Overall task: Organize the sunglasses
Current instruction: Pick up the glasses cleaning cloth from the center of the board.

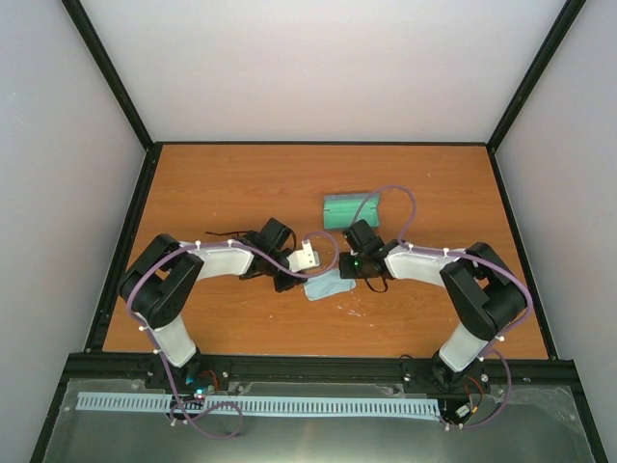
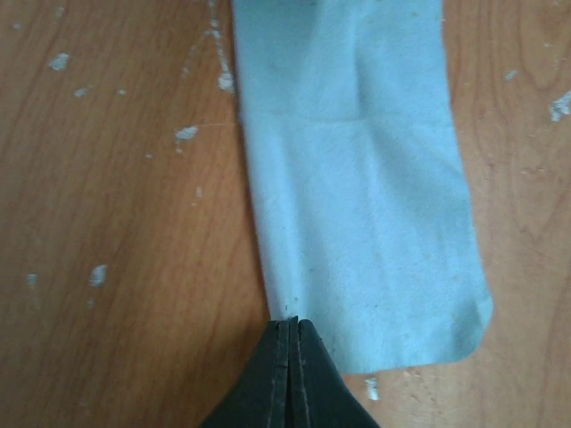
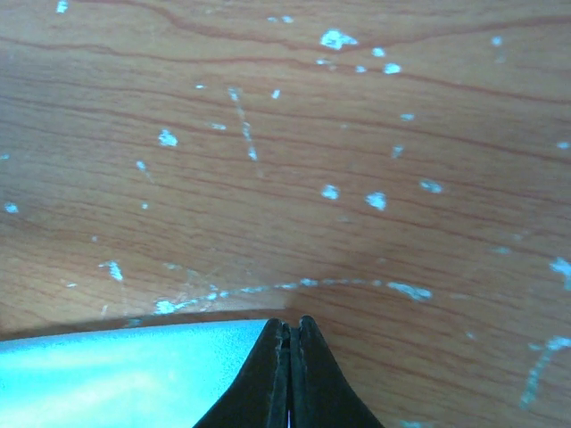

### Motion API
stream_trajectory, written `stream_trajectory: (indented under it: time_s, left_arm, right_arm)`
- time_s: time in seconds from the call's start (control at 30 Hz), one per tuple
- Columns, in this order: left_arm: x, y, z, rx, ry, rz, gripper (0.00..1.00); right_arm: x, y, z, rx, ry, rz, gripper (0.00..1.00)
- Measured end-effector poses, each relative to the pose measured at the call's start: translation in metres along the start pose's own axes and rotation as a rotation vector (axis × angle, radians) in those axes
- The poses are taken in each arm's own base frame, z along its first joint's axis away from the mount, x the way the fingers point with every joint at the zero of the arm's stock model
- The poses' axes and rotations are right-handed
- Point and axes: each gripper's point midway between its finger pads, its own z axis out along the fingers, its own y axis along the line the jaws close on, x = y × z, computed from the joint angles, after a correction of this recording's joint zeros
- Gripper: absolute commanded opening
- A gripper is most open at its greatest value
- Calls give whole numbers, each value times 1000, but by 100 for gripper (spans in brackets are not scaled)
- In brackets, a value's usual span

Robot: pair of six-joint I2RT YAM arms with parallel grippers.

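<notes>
1. No text, label, brand, number or sign can be read in any of the three views.
2. The pale blue cloth (image 2: 357,196) shows a plain face with no print on it.
3. The case (image 1: 349,207), just behind the cloth in the top view, is too small there to show any marking.

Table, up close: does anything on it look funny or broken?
Yes. The wooden table is scuffed, with pale flecks and a long scratch across its surface. The blue cloth lies creased rather than flat. Nothing looks spilled.
</notes>
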Motion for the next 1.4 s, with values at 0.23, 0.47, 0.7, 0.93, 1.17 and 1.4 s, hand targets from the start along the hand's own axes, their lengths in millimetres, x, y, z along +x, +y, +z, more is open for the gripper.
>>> stream_trajectory:
  time_s: [0.23,0.47,0.7,0.93,1.17,1.4]
  left_arm:
    - [-16,13,-2,-49,-34,24,0]
    - [-32,22,-4,-78,-77,40,1]
    - [-41,30,-1,-93,-96,52,1]
    - [-53,44,5,-119,-111,62,1]
    - [-70,59,6,-160,-144,83,0]
    - [-78,78,10,-202,-165,86,1]
  right_arm:
    - [3,-16,-7,75,-21,18,3]
    - [4,-24,-10,115,-28,28,3]
    - [0,-31,-11,154,-54,34,3]
    - [-15,-41,-16,205,-121,32,3]
    - [-40,-51,-21,231,-194,33,3]
    - [-79,-57,-31,235,-280,28,3]
